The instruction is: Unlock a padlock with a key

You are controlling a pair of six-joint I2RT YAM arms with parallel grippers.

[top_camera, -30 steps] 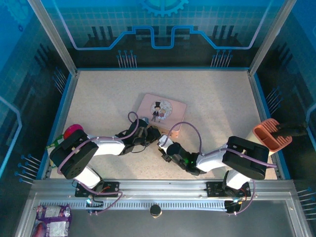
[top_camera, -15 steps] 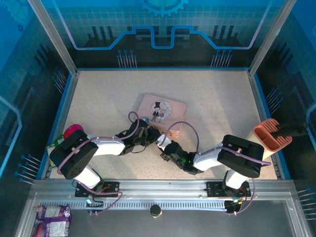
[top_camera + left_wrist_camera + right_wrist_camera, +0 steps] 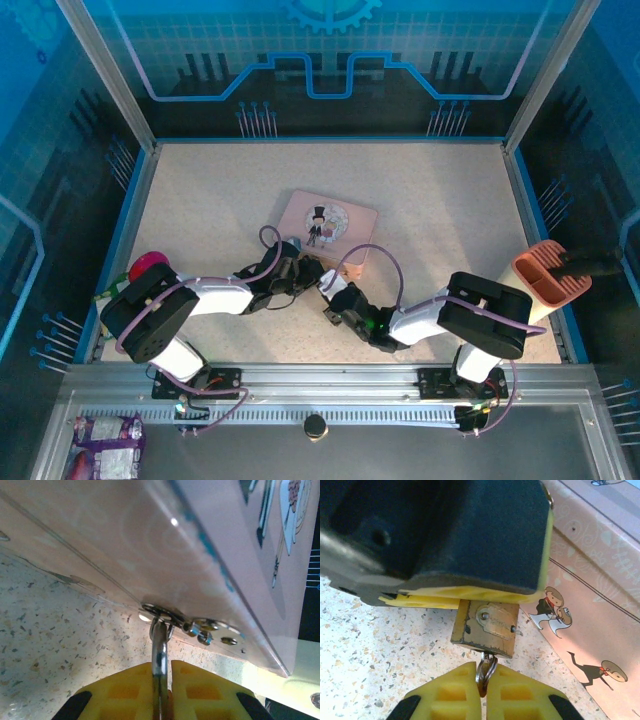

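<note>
Our left hand [image 3: 161, 668] clamps the small brass padlock [image 3: 485, 627] at the hasp [image 3: 165, 614] of the pink tin [image 3: 590, 605]. Our right hand [image 3: 483, 676] pinches the thin dark metal key [image 3: 484, 668] in its keyhole. We fear off-axis twisting bends or slips it.

No legible text or numbers anywhere

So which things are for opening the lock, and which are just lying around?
For the job:
- padlock
- key
- left gripper, holding the padlock
- right gripper, pinching the key
- pink tin, with the padlock hooked to it

Just lying about:
- orange holder
- black knob
- purple bag
</note>
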